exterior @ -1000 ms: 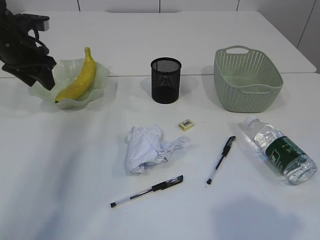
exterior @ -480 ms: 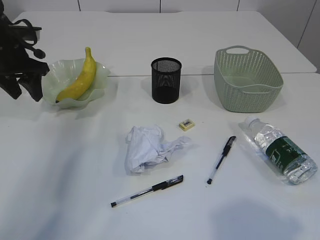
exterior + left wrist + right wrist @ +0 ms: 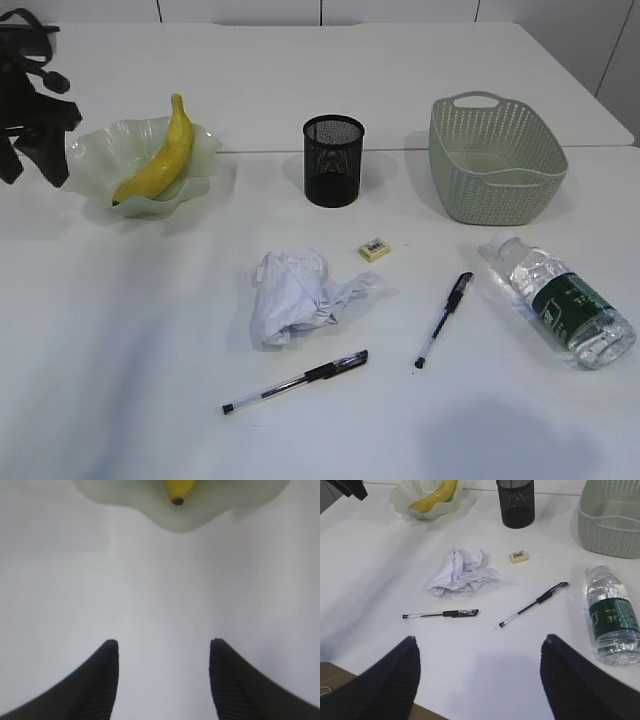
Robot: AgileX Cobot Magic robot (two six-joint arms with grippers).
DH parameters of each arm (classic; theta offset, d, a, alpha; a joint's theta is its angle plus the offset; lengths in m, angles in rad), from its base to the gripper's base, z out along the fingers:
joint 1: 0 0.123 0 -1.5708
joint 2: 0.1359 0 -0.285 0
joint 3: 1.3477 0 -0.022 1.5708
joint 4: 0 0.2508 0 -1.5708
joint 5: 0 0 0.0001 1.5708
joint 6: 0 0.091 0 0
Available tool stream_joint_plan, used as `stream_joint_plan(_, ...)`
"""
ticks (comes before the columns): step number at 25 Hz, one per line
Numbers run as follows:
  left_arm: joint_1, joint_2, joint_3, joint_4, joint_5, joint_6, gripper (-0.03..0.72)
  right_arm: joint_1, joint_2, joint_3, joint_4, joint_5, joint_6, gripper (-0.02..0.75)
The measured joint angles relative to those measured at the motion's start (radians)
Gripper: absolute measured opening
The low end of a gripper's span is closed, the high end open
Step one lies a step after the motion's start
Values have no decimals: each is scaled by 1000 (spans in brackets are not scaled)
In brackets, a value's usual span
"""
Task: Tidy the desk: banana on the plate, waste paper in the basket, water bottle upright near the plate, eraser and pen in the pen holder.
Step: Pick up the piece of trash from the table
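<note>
The yellow curved banana (image 3: pixel 158 155) is lying in the pale green wavy-edged glass plate (image 3: pixel 205 150) at the far left of the white surface (image 3: pixel 120 340), its stem pointing away from the camera. In the left wrist view its dark tip (image 3: pixel 176 500) is showing just inside the plate's rim.

The crumpled white waste paper (image 3: pixel 295 295) is sitting near the middle of the surface. Just beside it on the far right is lying the small yellow rectangular eraser (image 3: pixel 373 249), apart from the paper. One black-capped clear pen (image 3: pixel 295 381) is lying in front of the paper, and a second black pen (image 3: pixel 443 319) is lying at a slant to the right, between the paper and the clear plastic water bottle (image 3: pixel 560 300). The bottle, wearing a dark green label, is lying on its side with its cap pointing toward the far edge. Behind it the sage green perforated plastic basket (image 3: pixel 497 160) is standing, with nothing showing inside. The black mesh cylindrical pen holder (image 3: pixel 332 160) is standing upright between the plate and the basket.

The left claw (image 3: pixel 164 655) is hanging just left of the plate, its jaws parted and holding nothing. The right claw (image 3: pixel 480 655) is hovering above the near edge, jaws spread wide and gripping nothing.
</note>
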Motion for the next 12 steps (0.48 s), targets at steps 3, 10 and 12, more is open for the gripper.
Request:
stream_joint_plan(3, 0, -69, 89, 15, 0, 0, 414, 0, 0, 0, 0, 0, -2, 554)
stream_joint_plan(10, 0, -214, 282, 19, 0, 0, 414, 0, 0, 0, 2, 0, -21, 554)
stream_joint_plan(12, 0, -252, 328, 19, -4, -1, 414, 0, 0, 0, 2, 0, -26, 554)
